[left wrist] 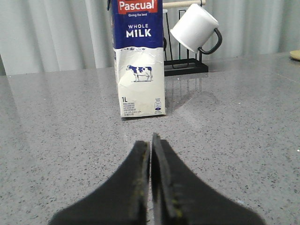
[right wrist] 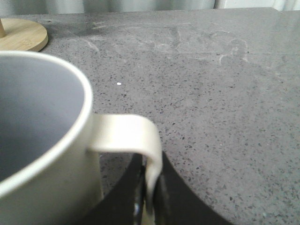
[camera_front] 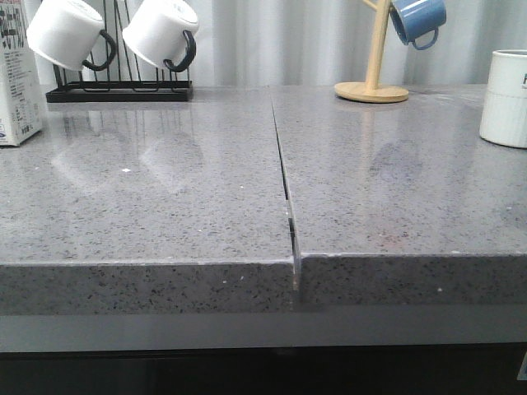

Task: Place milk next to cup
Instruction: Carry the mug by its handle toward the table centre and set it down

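Observation:
The milk stands upright at the far left of the counter; in the left wrist view the milk is a white carton with a blue "MILK" band and a cow picture. My left gripper is shut and empty, low over the counter, a short way in front of the carton. The cup stands at the far right edge. In the right wrist view the cup is close up, and my right gripper is shut on its white handle. Neither gripper shows in the front view.
A black rack with two white black-handled mugs stands at the back left, just behind the milk. A wooden stand holding a blue mug is at the back right. A seam splits the grey counter down the middle.

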